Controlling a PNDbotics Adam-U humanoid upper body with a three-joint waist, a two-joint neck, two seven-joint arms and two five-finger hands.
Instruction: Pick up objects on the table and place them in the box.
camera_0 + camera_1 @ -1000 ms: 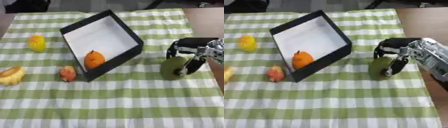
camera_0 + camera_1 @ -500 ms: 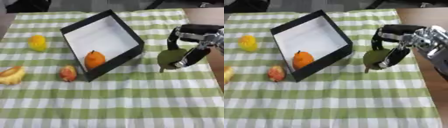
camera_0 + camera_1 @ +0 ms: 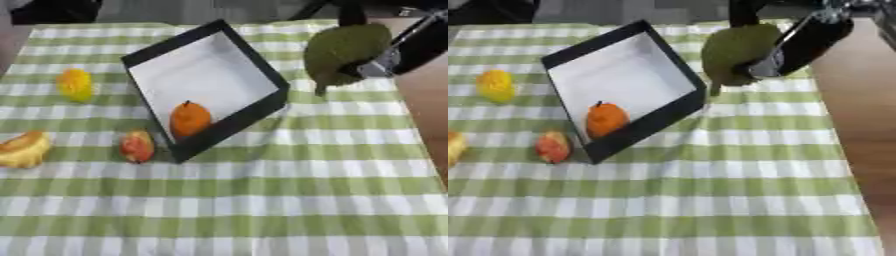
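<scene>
A green fruit is grasped by the right hand, held in the air just right of the black box, which holds an orange on the checked surface.

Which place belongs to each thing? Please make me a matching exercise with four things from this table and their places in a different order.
Things:
1. orange fruit
2. green fruit
3. yellow fruit
4. red fruit

Places:
A. held in the air by the right hand, right of the box
B. on the cloth, far left of the box
C. inside the box, at its near corner
D. on the cloth, just outside the box's near left wall

Pairs: 1-C, 2-A, 3-B, 4-D
</scene>
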